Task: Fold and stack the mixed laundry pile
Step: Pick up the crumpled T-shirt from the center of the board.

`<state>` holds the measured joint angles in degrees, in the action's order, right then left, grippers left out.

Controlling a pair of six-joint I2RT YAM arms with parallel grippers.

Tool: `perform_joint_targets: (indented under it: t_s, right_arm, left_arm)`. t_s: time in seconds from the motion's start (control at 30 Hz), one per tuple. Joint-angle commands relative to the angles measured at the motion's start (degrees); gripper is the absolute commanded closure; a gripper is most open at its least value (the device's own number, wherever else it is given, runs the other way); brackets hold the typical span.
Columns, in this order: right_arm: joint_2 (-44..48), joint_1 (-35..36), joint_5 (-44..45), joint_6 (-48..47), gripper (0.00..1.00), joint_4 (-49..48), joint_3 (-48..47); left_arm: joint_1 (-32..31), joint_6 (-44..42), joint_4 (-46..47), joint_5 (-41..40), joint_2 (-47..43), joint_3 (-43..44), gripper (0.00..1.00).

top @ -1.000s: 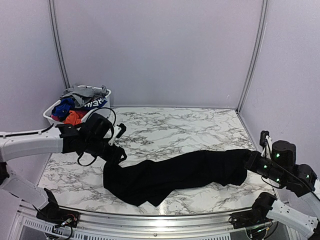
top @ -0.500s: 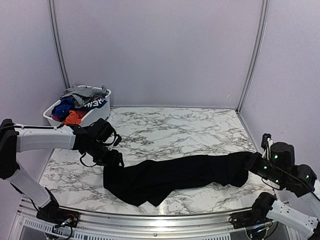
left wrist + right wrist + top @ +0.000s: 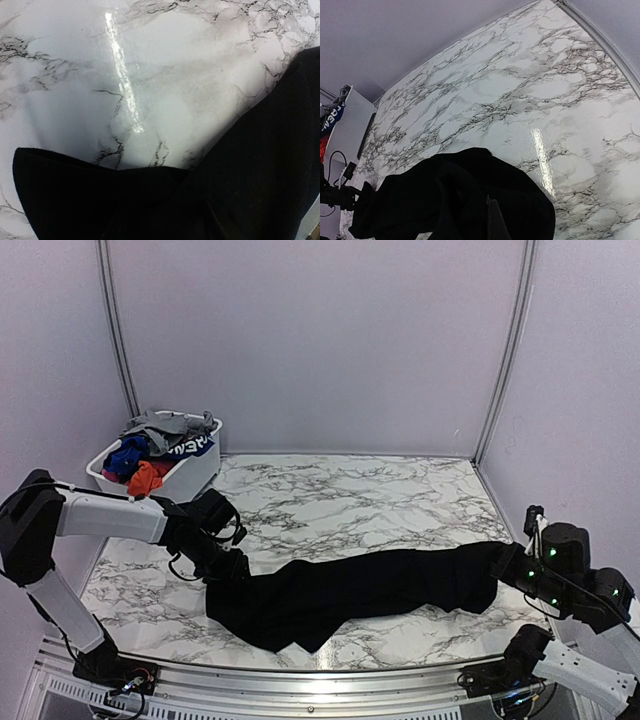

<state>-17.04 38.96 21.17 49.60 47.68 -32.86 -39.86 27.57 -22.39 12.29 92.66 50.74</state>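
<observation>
Black is filling part of my screen: the black garment point(image 3: 360, 590) is lying stretched in a long band on the marble table point(image 3: 350, 495). It is starting nearer to me than the white basket point(image 3: 195, 475) and running well away from it to the right.

The left gripper point(image 3: 228, 568) is sitting low at the end of the garment closest to the basket, touching the cloth. Its wrist camera is showing me dark folds over marble, and its fingers are still apart, not yet pinching fabric.

The right gripper point(image 3: 503, 565) is working at the end farthest from the basket. Its fingers are pressing together on the black garment, with cloth bunching up around them in its own camera.

The rest of the mixed laundry pile point(image 3: 160, 445) is sitting heaped inside the basket. A grey piece point(image 3: 165, 425) is lying on top, a blue piece point(image 3: 128, 455) is showing below it on the left, and an orange-red piece point(image 3: 145, 477) is hanging at the near rim. The basket's load and the garment are lying well apart.
</observation>
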Motion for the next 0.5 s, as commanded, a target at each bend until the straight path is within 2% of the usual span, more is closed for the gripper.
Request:
perform_joint_targets:
  t_s: [0.0, 0.1, 0.27, 0.4, 0.47]
  right_arm:
    - [-0.28, -0.50, 6.28, 7.32, 1.00, 1.93, -2.73]
    - [-0.25, -0.55, 6.59, 7.40, 1.00, 1.89, -2.97]
    - [-0.12, -0.47, 7.33, 7.36, 1.00, 1.59, -3.36]
    - [-0.42, -0.51, 8.34, 6.12, 1.00, -0.16, -4.36]
    - [-1.59, -0.53, 9.18, 3.61, 1.00, -2.73, -5.77]
  left_arm:
    - [-0.05, 0.67, 4.63, 3.59, 1.57, 0.55, 0.51]
    - [-0.05, 0.30, 5.77, 5.19, 2.10, 1.32, 0.64]
    - [0.08, -0.52, 5.79, 4.99, 1.14, 2.85, 0.98]
    - [0.88, -0.75, 4.14, 1.02, -2.30, 5.49, 1.00]
    - [1.36, -1.72, 1.84, -2.97, -4.46, 9.52, 1.00]
